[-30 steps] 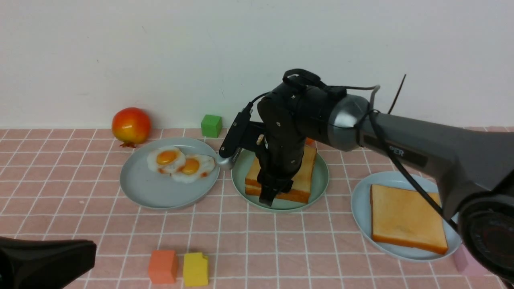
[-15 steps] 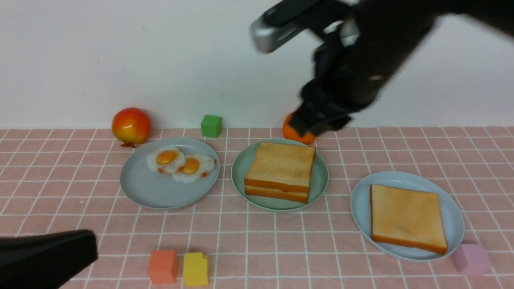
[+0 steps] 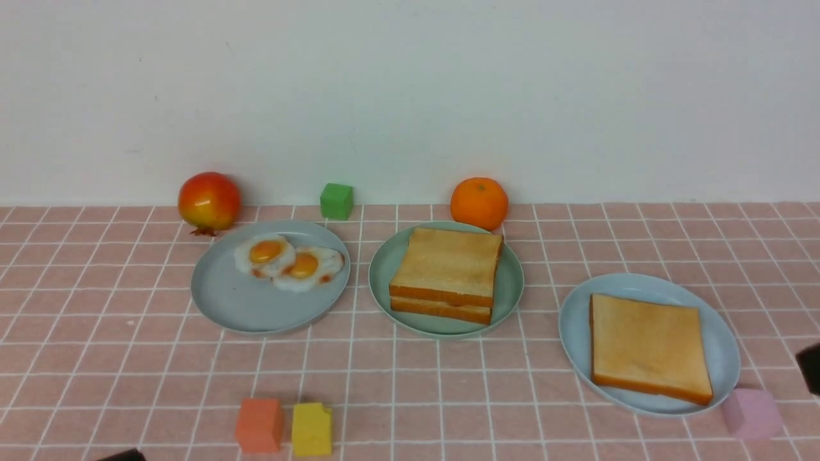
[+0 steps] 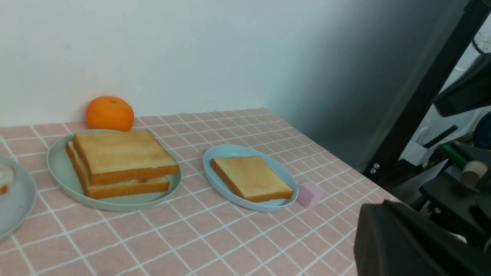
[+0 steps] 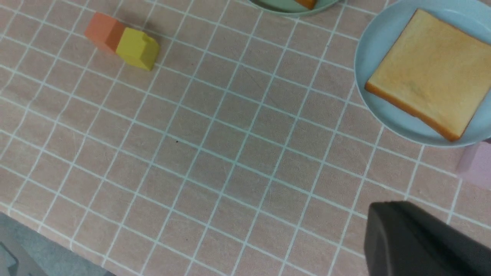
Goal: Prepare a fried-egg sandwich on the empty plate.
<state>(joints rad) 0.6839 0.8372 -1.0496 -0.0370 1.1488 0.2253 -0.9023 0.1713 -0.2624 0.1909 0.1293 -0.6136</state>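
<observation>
Pink checked cloth covers the table under a plain white wall. At its middle the sandwich, two toast slices stacked with a pale sliver showing between them in the left wrist view, sits on the green plate. Both arms are drawn back to the near edge, well apart from it: only a dark scrap of each arm shows at the edge of the front view, and the fingers are visible only in the wrist views; both grippers are closed, holding nothing that can be seen. Just behind the plate lies an orange, close to its far rim. To the left, a grey-blue plate carries two fried eggs, with a pomegranate and a green cube behind it. To the right, a second blue plate holds a single toast, and a pink block sits just beside its near rim. Near the front edge an orange block and a yellow block stand touching. Nothing lies between the arms and the sandwich.
</observation>
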